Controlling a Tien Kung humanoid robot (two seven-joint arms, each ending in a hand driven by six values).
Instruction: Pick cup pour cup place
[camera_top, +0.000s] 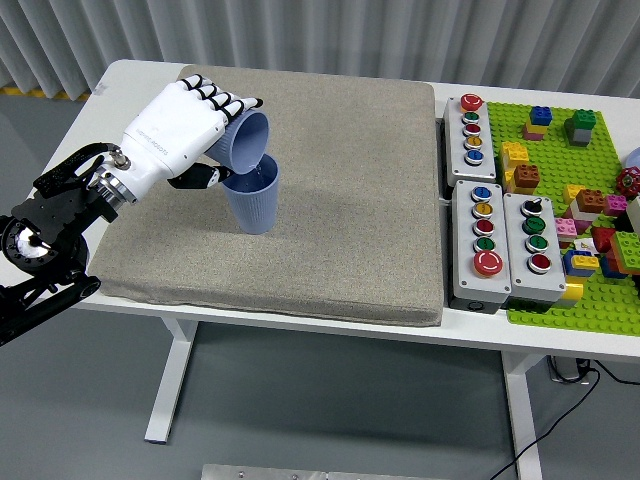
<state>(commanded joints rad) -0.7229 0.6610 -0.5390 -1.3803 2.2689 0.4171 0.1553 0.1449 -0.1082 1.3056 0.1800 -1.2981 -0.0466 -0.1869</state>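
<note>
A blue ribbed cup (253, 203) stands upright on the grey mat (340, 200), left of its middle. My left hand (185, 130), white with black-tipped fingers, is shut on a second blue cup (245, 141). That cup is tipped on its side, with its mouth facing right and down over the rim of the standing cup. The two rims are close or touching. My thumb curls under the held cup. The right hand is out of view.
Three grey button boxes (500, 215) stand right of the mat. A green baseplate (590, 290) with several coloured bricks lies at the far right. The white table's edge (130, 75) shows at the back left.
</note>
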